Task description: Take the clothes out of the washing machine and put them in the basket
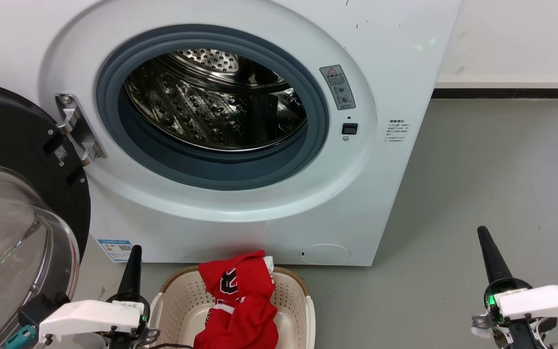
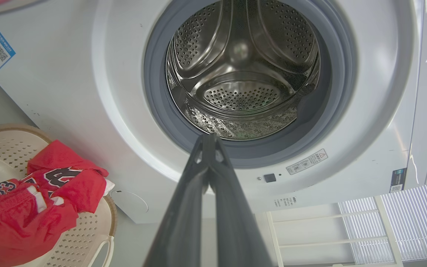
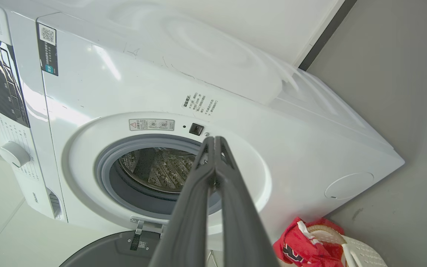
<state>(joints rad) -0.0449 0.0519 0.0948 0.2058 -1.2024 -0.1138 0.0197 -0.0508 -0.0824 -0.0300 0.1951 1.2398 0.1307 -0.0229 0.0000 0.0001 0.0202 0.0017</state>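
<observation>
Looks like the closing step, with the clothes (image 1: 240, 300) heaped in the basket (image 1: 294, 296) on the floor (image 1: 477, 169) by the washing machine (image 1: 395, 72), drum (image 1: 221, 106) bare, left fingers (image 2: 191, 193) and right fingers (image 3: 235, 207) clenched empty; calls only for a drum check.

This is looking like a plain laundry corner of a bare room. A white front-loading washing machine (image 1: 395, 72) is standing on a smooth grey floor (image 1: 502, 169) against a white wall (image 1: 516, 39) with a dark skirting strip (image 1: 502, 93). Its porthole door (image 1: 17, 145) is hanging open, and a perforated laundry basket (image 1: 291, 293) is holding red jerseys (image 1: 240, 300) before it.
</observation>
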